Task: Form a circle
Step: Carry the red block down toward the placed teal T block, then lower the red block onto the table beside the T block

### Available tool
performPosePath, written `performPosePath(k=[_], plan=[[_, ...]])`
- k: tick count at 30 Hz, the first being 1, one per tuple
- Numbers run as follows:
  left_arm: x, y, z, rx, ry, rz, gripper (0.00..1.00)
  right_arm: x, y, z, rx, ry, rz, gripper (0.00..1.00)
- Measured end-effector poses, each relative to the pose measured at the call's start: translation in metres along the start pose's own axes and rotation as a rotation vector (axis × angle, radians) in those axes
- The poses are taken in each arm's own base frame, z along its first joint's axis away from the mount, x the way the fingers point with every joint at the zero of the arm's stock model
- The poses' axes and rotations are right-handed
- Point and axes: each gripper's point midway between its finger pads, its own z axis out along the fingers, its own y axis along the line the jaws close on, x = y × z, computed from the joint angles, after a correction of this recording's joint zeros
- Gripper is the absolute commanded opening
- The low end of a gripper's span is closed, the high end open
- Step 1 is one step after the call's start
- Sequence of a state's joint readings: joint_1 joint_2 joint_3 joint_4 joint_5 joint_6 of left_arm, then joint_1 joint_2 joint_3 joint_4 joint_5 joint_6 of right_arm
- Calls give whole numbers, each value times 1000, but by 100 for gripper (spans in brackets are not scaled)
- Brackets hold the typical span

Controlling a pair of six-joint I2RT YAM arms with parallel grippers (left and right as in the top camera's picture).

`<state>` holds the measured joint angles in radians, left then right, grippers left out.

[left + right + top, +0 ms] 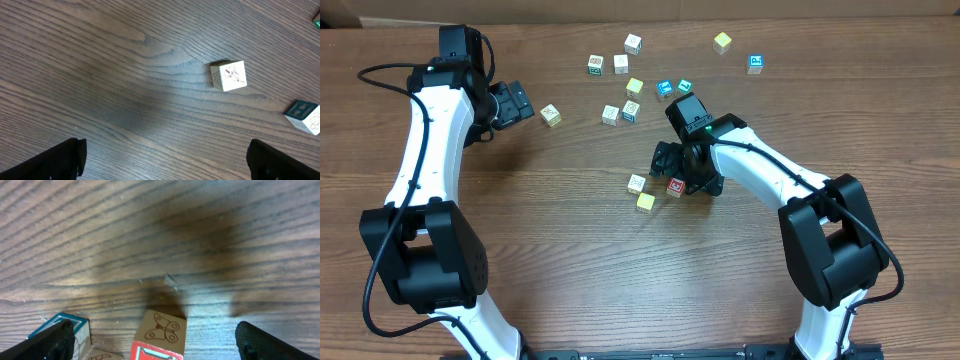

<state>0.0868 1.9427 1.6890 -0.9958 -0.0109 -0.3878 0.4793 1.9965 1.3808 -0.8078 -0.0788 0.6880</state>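
The circle is a small cluster of letter cubes at mid-table: a whitish cube (637, 183), a yellow cube (645, 202) and a red-printed cube (675, 187). My right gripper (682, 178) hangs directly over the red-printed one, partly hiding the cluster. In the right wrist view that red-printed cube (160, 332), with a butterfly on its side, sits between the wide-open fingers (267, 342) without touching them. A teal-edged cube (67, 326) lies by the other finger. My left gripper (515, 103) is open at the far left, holding nothing.
Several loose cubes are scattered across the back of the table, from a pale cube (551, 115) near the left gripper to a blue-printed cube (756, 64). In the left wrist view, a pale cube (228, 75) and a teal-lettered cube (302, 115) lie ahead.
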Motion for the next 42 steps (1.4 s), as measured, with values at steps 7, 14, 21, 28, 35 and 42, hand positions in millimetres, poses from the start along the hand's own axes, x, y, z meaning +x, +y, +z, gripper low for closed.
performPosePath(k=[7,14,21,28,35,42], plan=[[0,0,0,0,0,0,100,-4,3,0,-13,-15,3,53],[0,0,0,0,0,0,100,-2,-1,0,2,-8,50,44],[0,0,0,0,0,0,100,1,-4,0,16,5,110,40],[0,0,0,0,0,0,100,2,-3,0,14,7,159,34],[0,0,0,0,0,0,100,-1,8,1,-18,-16,171,29],[0,0,0,0,0,0,100,-3,10,0,-27,-24,199,58]])
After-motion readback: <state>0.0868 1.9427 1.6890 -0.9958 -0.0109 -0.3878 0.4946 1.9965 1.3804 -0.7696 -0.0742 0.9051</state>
